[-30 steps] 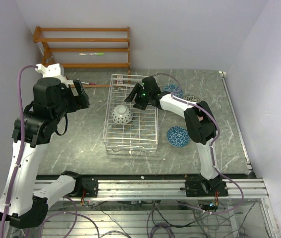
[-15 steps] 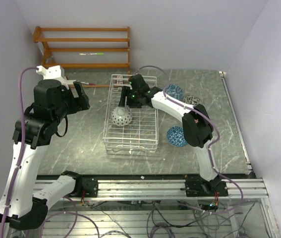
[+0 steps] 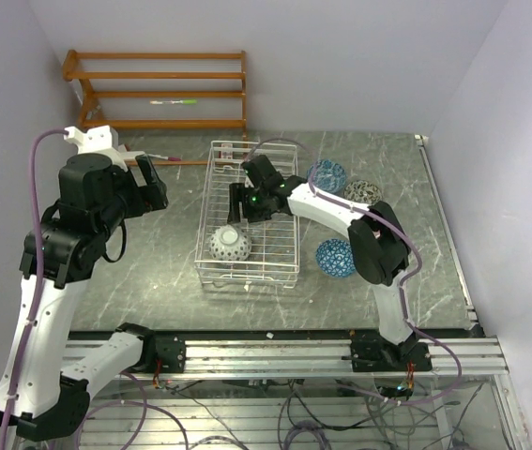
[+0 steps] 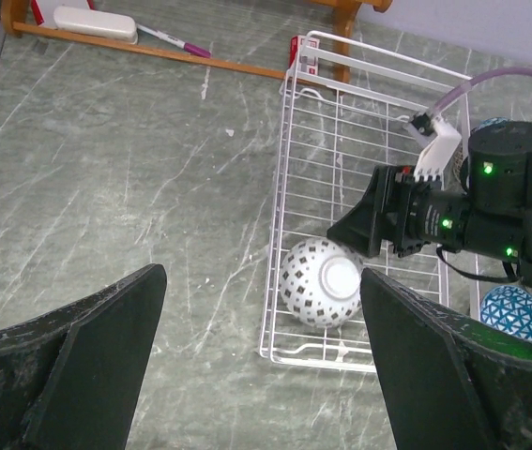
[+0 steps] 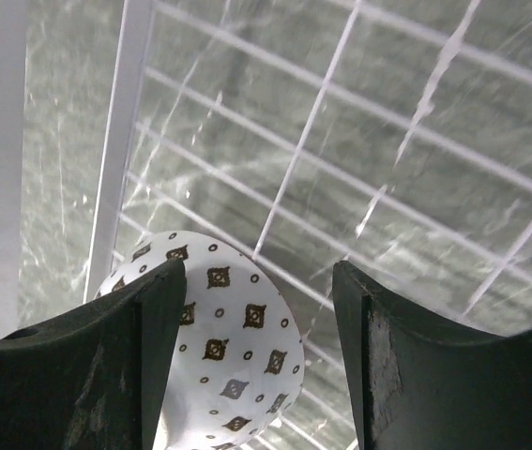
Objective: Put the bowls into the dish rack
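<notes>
Bowl (image 3: 230, 244) now sits at the near end of the rack (image 3: 205, 211), having slid nearer. The right gripper (image 3: 239, 208) follows just behind it, fingers wide and gripping nothing. The bowl lies overturned, foot ring up and slightly tilted. The rack's long axis runs near to far. Other bowls (image 3: 337, 257) wait to the right. The left gripper (image 3: 156, 183) hangs wide and empty.

The hand (image 5: 254, 274) is open, and its two dark fingers (image 5: 78, 375) stand apart above the dish rack (image 5: 123, 141). Between them lies one bowl (image 5: 223, 366), showing a white outside with dark diamond and ring marks. The grey-green marbled tabletop (image 5: 50, 122) shows through the white wire grid.
</notes>
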`<act>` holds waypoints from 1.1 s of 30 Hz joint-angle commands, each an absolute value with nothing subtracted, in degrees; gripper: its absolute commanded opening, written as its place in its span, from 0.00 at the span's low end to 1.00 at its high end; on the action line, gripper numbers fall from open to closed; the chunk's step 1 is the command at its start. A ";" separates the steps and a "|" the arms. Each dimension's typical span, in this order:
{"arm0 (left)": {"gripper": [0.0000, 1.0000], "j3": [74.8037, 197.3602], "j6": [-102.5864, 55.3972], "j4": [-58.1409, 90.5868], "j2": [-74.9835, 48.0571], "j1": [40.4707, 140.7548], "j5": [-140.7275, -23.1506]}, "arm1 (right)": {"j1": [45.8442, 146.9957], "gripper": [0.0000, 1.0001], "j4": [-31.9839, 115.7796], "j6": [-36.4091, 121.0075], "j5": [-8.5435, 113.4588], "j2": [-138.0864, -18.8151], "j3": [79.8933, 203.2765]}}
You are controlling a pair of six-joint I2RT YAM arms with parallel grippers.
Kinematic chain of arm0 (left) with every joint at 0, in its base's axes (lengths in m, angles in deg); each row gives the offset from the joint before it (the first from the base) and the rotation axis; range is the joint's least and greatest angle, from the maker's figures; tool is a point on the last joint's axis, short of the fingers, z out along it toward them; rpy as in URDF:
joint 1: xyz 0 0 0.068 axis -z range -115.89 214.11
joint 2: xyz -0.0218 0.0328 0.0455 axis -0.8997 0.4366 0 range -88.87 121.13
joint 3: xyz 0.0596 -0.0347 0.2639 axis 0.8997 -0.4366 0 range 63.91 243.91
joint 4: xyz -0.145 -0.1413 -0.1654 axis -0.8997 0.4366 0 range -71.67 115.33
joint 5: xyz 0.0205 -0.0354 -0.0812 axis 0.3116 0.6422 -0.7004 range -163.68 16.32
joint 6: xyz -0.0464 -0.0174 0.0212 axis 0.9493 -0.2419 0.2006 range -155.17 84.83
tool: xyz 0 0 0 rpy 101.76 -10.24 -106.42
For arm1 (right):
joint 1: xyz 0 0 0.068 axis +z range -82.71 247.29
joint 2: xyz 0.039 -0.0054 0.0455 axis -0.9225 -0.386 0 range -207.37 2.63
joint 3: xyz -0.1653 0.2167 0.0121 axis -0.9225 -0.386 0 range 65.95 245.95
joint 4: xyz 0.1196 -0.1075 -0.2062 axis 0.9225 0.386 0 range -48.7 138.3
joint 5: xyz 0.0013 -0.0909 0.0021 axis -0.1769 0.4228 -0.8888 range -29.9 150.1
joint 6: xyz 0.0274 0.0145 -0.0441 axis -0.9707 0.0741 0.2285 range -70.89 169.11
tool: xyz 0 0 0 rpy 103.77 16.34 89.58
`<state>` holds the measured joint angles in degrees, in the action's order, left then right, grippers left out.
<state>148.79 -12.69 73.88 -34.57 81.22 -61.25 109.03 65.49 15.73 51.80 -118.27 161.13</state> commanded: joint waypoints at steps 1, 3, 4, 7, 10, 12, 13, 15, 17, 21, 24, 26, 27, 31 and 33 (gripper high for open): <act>0.96 148.39 -12.43 72.91 -35.58 81.43 -61.45 | 111.22 0.64 66.40 17.82 49.30 -114.96 158.74; 0.97 148.22 -12.35 72.83 -35.76 81.43 -61.29 | 111.80 0.64 66.32 17.82 48.70 -114.58 158.02; 0.96 148.14 -12.26 72.82 -35.86 81.43 -61.29 | 112.03 0.64 66.21 17.76 48.61 -114.48 157.63; 0.97 148.03 -12.00 72.86 -36.05 81.38 -61.24 | 112.46 0.64 64.70 17.24 48.05 -113.79 156.15; 0.96 147.87 -11.56 72.99 -36.28 81.43 -61.29 | 112.77 0.64 63.39 16.80 47.67 -113.73 156.20; 0.96 147.70 -11.33 72.99 -36.45 81.42 -61.22 | 113.10 0.64 63.00 16.41 47.07 -114.19 157.00; 0.96 147.68 -11.22 73.04 -36.56 81.43 -61.12 | 113.27 0.64 62.79 16.07 46.57 -114.56 157.53; 0.96 147.59 -10.97 73.08 -36.66 81.43 -61.11 | 113.65 0.63 62.27 15.59 45.42 -114.94 158.25; 0.96 147.48 -10.71 73.11 -36.83 81.41 -61.10 | 113.79 0.63 60.99 14.69 44.20 -114.82 157.90; 0.96 147.36 -10.35 73.25 -37.20 81.43 -61.11 | 113.79 0.63 57.54 13.01 41.51 -113.76 157.00; 0.96 147.17 -10.33 73.35 -37.43 81.43 -60.78 | 113.86 0.63 57.90 12.99 41.16 -113.46 158.14; 0.96 146.93 -10.22 73.35 -37.62 81.43 -60.67 | 113.79 0.64 60.15 13.55 45.01 -111.87 158.86; 0.96 146.89 -10.15 73.31 -37.63 81.41 -60.75 | 113.72 0.64 61.44 13.83 48.36 -110.68 159.08; 0.96 146.79 -10.08 73.27 -37.74 81.43 -60.91 | 113.58 0.64 70.28 15.58 61.89 -107.31 161.86; 0.96 146.73 -10.15 73.34 -37.81 81.43 -60.88 | 113.58 0.64 74.93 16.57 67.82 -106.22 163.46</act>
